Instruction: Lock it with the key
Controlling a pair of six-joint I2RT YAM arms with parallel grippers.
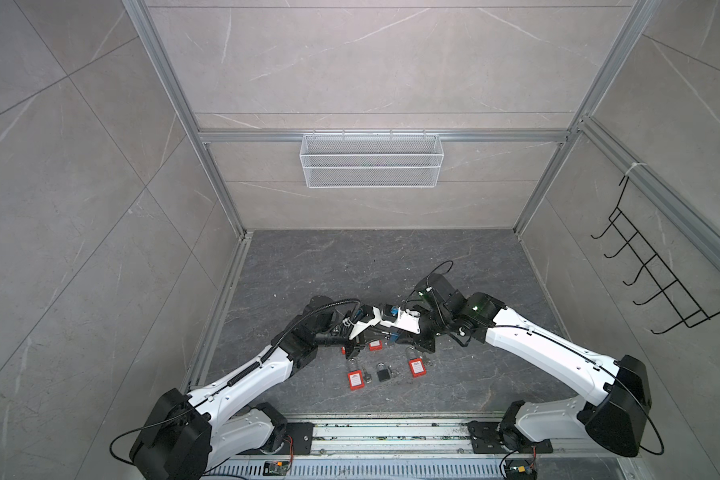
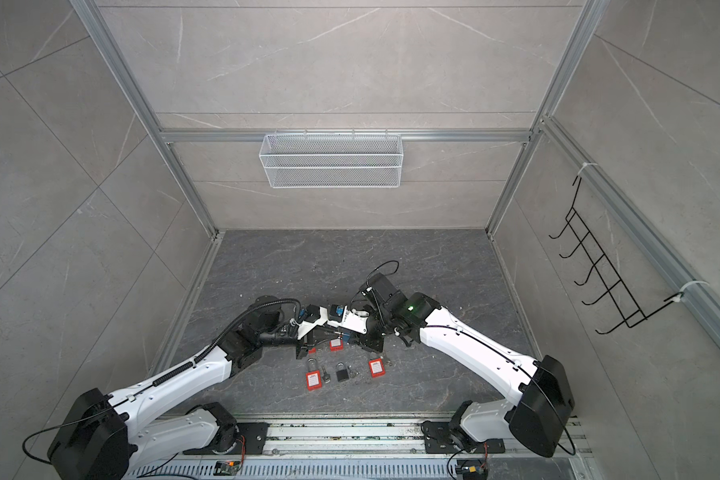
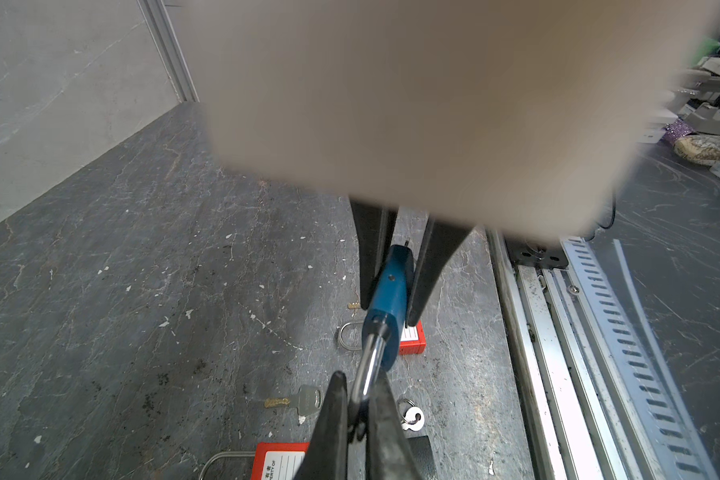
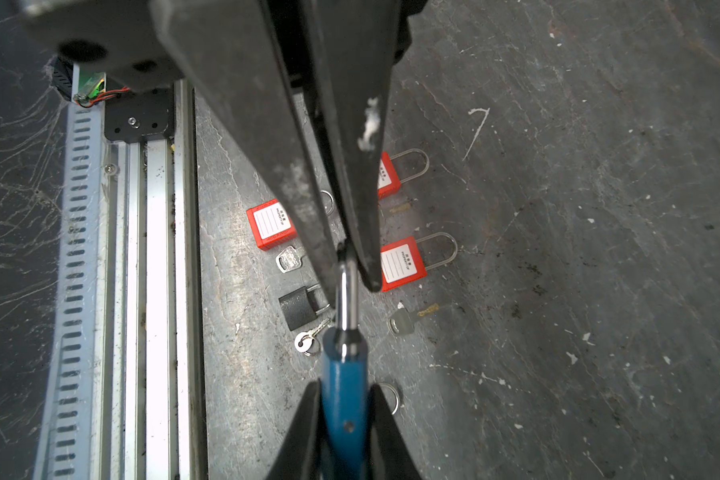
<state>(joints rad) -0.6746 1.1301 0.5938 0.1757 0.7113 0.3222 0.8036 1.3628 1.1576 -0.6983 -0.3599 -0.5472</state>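
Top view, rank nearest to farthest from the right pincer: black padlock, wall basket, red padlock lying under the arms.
1. Red padlock: on the table, just below the right pincer.
2. Black padlock: farther toward the robot's base, mid-row.
3. Wire basket: up on the back wall.

Blue padlock [image 3: 387, 295] with silver shackle [image 3: 371, 365], held aloft horizontally.
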